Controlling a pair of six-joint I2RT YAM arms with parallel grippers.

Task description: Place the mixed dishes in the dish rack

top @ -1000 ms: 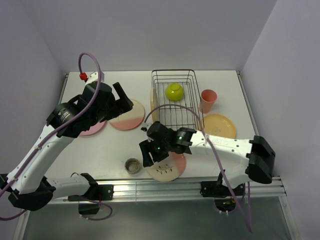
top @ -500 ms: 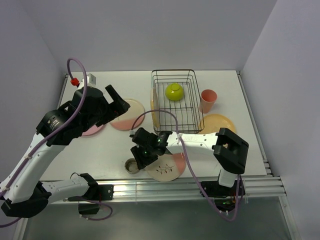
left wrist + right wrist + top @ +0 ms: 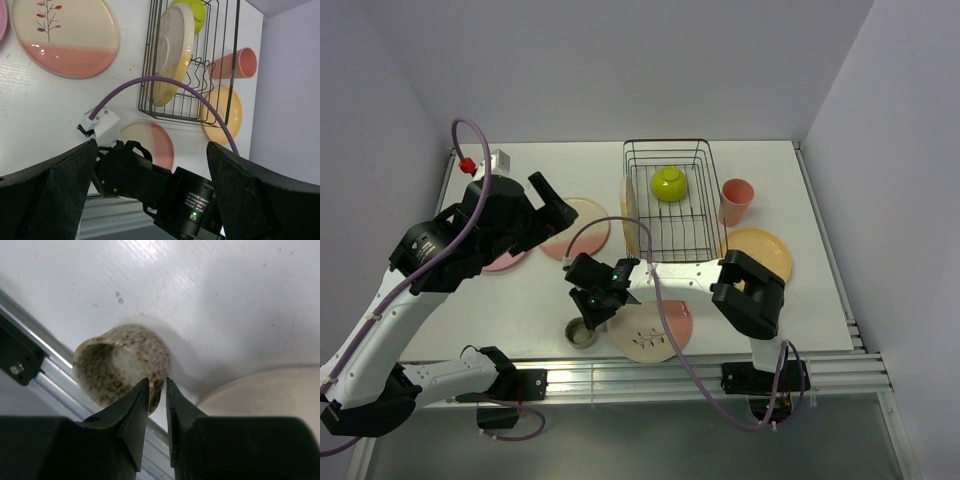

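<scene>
The tiny grey speckled cup [image 3: 122,365] stands near the table's front edge [image 3: 583,331]. My right gripper [image 3: 156,384] is down at it, jaws almost together with the cup's rim wall between the fingertips; in the top view the gripper [image 3: 590,312] covers part of the cup. My left gripper [image 3: 555,200] hangs open and empty above the cream-and-pink plate [image 3: 582,228]. The black wire dish rack [image 3: 665,142] holds the lime-green bowl [image 3: 668,183] and a cream-and-yellow plate [image 3: 630,215] standing on edge. A second cream-and-pink plate [image 3: 655,335] lies beside the cup.
The salmon-pink tumbler [image 3: 735,202] and the orange-yellow plate [image 3: 760,250] sit right of the rack. A plain pink plate [image 3: 505,260] lies under the left arm. The metal rail [image 3: 670,375] runs along the front edge, close to the cup.
My right gripper has swung left from over the front cream-and-pink plate to the tiny cup and closed in on its rim. The left arm has drawn back slightly to the left.
</scene>
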